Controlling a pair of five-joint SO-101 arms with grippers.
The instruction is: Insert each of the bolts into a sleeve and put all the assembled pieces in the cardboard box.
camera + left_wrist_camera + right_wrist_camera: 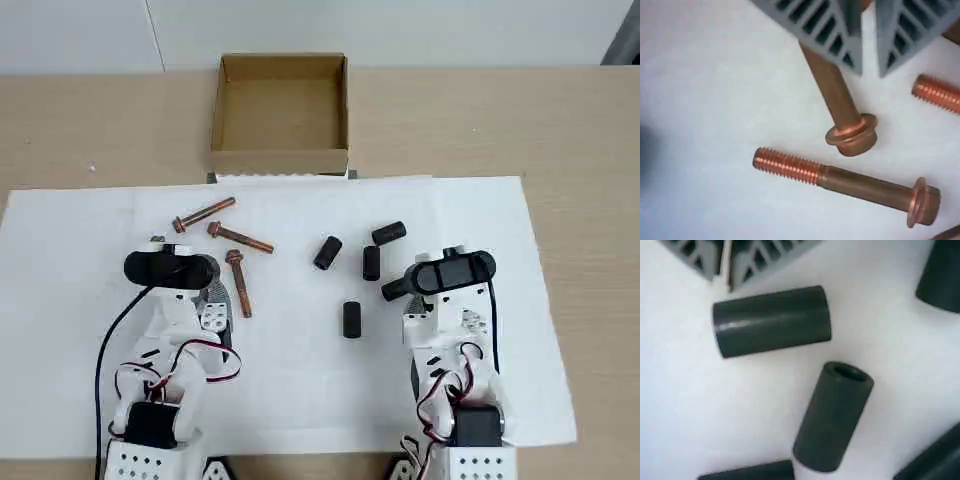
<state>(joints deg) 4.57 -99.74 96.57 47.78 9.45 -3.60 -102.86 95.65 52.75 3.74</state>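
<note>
Copper-coloured flanged bolts, three counted in the high view, lie flat on the paper left of centre. The first bolt [238, 283] [840, 105] lies beside the left arm [170, 268], the second bolt [240, 238] [850, 182] slants above it, and the third bolt [205, 215] is to the upper left. In the left wrist view the first bolt's threaded end is hidden under a grey finger [825, 25]. A further threaded stub [936, 93] is cut off by the frame's right edge, and which bolt it belongs to cannot be told. Black cylindrical sleeves, five in all, lie loose right of centre: the tilted sleeve [327, 252], uppermost sleeve [388, 233], middle sleeve, lowest sleeve and one by the right gripper. In the right wrist view a crosswise sleeve [771, 321] and an open-bored sleeve [832, 417] show whole, with other dark shapes cut by the edges. The open brown cardboard box [280, 160] sits at top centre with nothing inside. The left gripper [870, 75] has its jaws nearly closed, a narrow wedge of paper showing between them and nothing gripped. The right gripper [725, 284] has its jaws closed to a slit, empty, just beside the crosswise sleeve. The right arm [455, 270] is at lower right. The white paper sheet [300, 400] lies on the wooden table [80, 120].
</note>
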